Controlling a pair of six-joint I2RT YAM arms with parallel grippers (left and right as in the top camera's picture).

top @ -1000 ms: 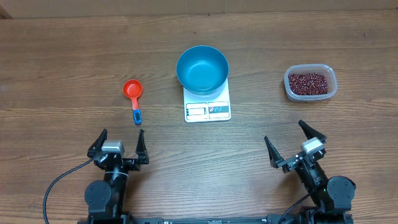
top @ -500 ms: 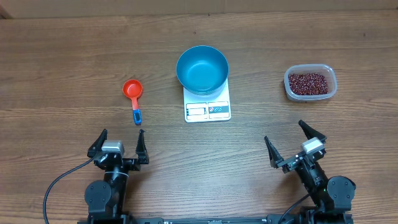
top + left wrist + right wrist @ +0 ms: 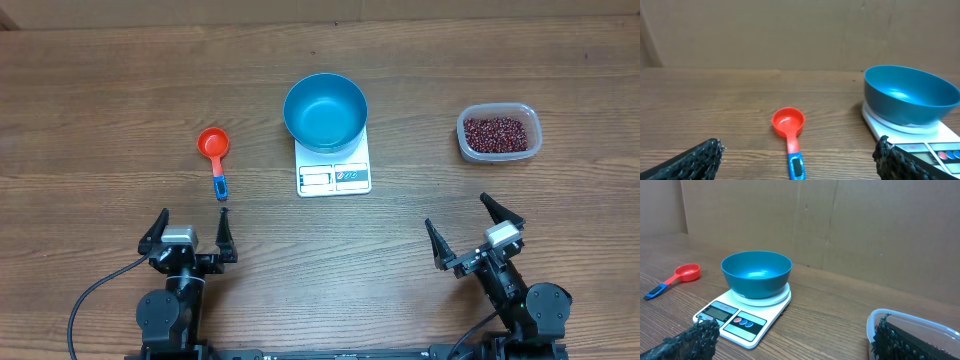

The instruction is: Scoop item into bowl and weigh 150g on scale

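Observation:
The blue bowl (image 3: 325, 110) stands empty on the white scale (image 3: 334, 172) at the table's middle; both also show in the left wrist view, bowl (image 3: 910, 95) on scale (image 3: 940, 135), and in the right wrist view, bowl (image 3: 756, 272) on scale (image 3: 735, 322). The item, dark red beans (image 3: 494, 133), fills a clear tub (image 3: 535, 131) at the right. A red scoop (image 3: 213, 143) with a blue handle lies left of the scale. My left gripper (image 3: 192, 215) stands open just short of the scoop (image 3: 788, 122). My right gripper (image 3: 457, 212) stands open, well short of the tub (image 3: 900, 316).
Both arm bases sit at the table's near edge. Bare wood lies between the grippers and the scale. A brown cardboard wall stands behind the table in both wrist views.
The left gripper has shifted a touch to the left; nothing else has moved.

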